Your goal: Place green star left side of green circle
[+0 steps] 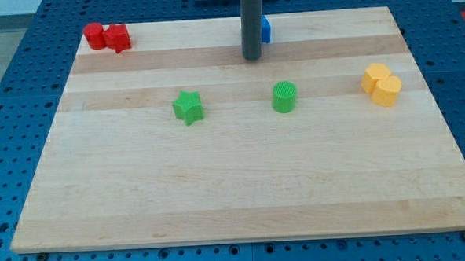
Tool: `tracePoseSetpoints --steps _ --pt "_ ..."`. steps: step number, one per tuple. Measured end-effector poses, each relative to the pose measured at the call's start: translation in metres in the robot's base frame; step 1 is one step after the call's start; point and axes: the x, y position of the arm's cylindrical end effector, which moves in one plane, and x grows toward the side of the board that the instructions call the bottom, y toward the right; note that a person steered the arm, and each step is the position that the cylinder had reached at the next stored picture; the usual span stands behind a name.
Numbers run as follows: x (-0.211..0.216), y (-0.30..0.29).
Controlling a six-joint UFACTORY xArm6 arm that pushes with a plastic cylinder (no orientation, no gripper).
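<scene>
The green star lies on the wooden board, left of centre. The green circle stands to its right, about a fifth of the board's width away, at nearly the same height in the view. My tip is near the view's top, above and a little left of the green circle, apart from both green blocks. The rod rises out of the view's top edge.
Two red blocks sit together at the board's top left corner. A blue block is partly hidden behind the rod at the top. Two yellow blocks sit together near the right edge. Blue perforated table surrounds the board.
</scene>
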Motion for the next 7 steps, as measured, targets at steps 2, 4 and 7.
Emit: tracePoseSetpoints --steps 2,4,7 --pt "-0.012 0.0" --pt "0.013 0.112" --pt "0.077 0.109"
